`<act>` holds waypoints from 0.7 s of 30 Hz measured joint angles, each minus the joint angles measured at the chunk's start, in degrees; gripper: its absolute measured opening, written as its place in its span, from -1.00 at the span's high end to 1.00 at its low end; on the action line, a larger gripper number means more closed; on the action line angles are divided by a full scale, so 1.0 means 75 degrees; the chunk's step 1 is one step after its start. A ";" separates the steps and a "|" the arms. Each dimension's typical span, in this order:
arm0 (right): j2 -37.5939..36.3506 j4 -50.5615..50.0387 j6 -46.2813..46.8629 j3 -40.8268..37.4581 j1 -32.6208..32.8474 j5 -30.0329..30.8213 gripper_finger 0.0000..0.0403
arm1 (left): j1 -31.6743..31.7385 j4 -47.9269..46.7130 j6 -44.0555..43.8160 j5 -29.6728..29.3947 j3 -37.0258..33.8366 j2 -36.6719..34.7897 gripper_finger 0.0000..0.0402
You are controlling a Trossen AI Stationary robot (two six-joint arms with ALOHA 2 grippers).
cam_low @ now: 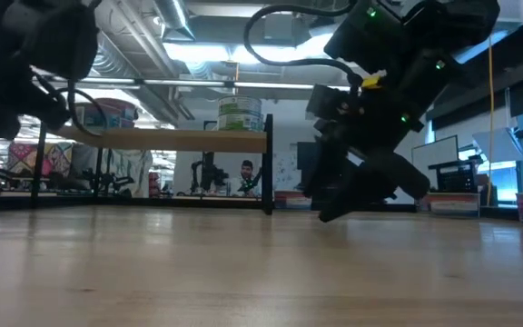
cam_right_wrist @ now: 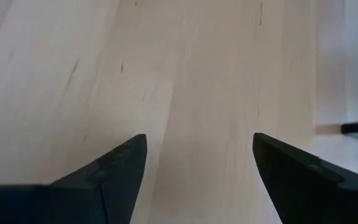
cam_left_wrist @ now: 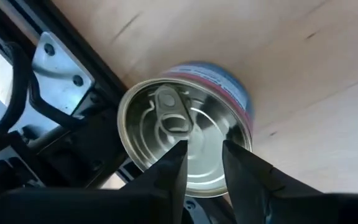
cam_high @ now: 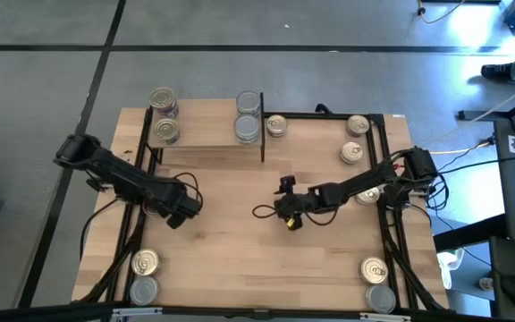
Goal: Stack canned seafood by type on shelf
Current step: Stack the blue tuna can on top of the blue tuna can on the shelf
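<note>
Left hand is the busy one. It's over the left-middle part of the table, pointing down at one tin that has a silver pull-tab lid and a blue label with a red stripe. My two fingers are narrow, with just a slim gap between them, and they sit right in front of that lid. I honestly can't tell if they're touching the tin or just above it. Nothing is clamped between them as far as I can see. From straight above, my hand covers that tin only partly. The wrist view also shows a black frame bar just beside the tin.

Right hand is out near the middle of the table, to the right of my left one and well apart from it. Its fingers are spread wide, with only bare wood under them and nothing held.

The shelf is at the far left of the table. It has two gold-lid tins at its left end and two silver-top tins at its right end.

The rest of the tins are scattered on the table:
- One sits just right of the shelf.
- Two are at the far right.
- One is half hidden under my right arm.
- A pair is at the near left corner.
- Another pair is at the near right corner.

In each near pair, one tin is gold-lidded and the other is plain silver.
</note>
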 joint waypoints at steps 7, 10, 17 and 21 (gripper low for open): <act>0.0000 -0.0080 0.0446 0.0000 0.0160 -0.0191 -0.46 | 0.0006 0.0522 0.0857 0.0215 -0.0019 0.0425 0.59; 0.0000 -0.0059 0.0666 0.0000 0.0260 -0.0198 -0.46 | 0.0049 0.0934 0.1433 0.0317 0.0199 0.0571 0.61; 0.0000 -0.0090 0.0708 0.0000 0.0593 -0.0190 -0.46 | 0.0098 0.2412 0.2401 -0.0108 0.0641 0.0584 0.67; 0.0000 -0.0117 0.0691 0.0000 0.0675 -0.0192 -0.46 | 0.0117 0.3812 0.3094 -0.0599 0.0634 0.0592 0.70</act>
